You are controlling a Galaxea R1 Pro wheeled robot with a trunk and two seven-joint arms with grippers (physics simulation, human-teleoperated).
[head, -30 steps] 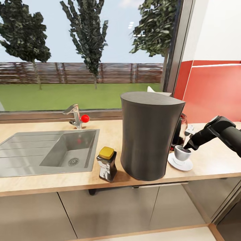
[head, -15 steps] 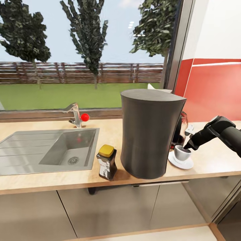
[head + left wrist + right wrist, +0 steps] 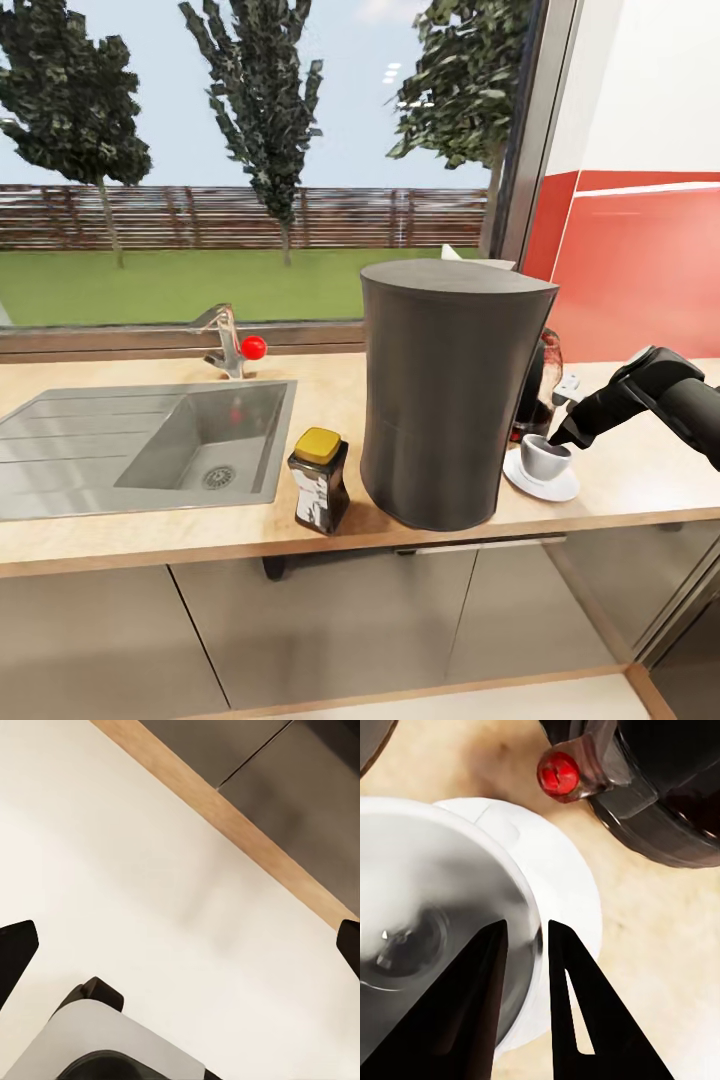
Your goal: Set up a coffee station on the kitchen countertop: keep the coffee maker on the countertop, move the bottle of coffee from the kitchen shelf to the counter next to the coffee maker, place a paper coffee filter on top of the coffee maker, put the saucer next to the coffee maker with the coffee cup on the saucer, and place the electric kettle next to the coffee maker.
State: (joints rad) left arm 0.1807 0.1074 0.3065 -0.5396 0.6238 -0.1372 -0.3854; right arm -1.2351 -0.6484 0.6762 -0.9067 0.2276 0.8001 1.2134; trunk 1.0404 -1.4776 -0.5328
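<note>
The tall charcoal coffee maker [image 3: 450,400] stands on the beige countertop [image 3: 150,540], and a corner of the white paper coffee filter [image 3: 462,257] peeks over its top. To its left is the bottle of coffee [image 3: 320,480] with its yellow lid. To its right the white coffee cup [image 3: 545,458] rests on the saucer [image 3: 540,488]. The dark electric kettle [image 3: 540,385] is half hidden behind the maker. My right gripper [image 3: 560,437] is shut on the coffee cup [image 3: 427,930], one finger inside the rim and one outside, above the saucer [image 3: 574,885] and near the kettle [image 3: 660,787]. My left gripper [image 3: 182,945] hangs open over the floor.
A steel sink [image 3: 150,450] with a tap [image 3: 228,345] takes up the countertop's left part. A window runs along the back and a red wall panel [image 3: 640,270] closes the right corner. Glossy grey cabinets [image 3: 300,630] lie below the worktop.
The head view has shifted slightly, so everything sits a little higher in the picture. The right gripper stays on the cup's rim, and the cup stays on the saucer.
</note>
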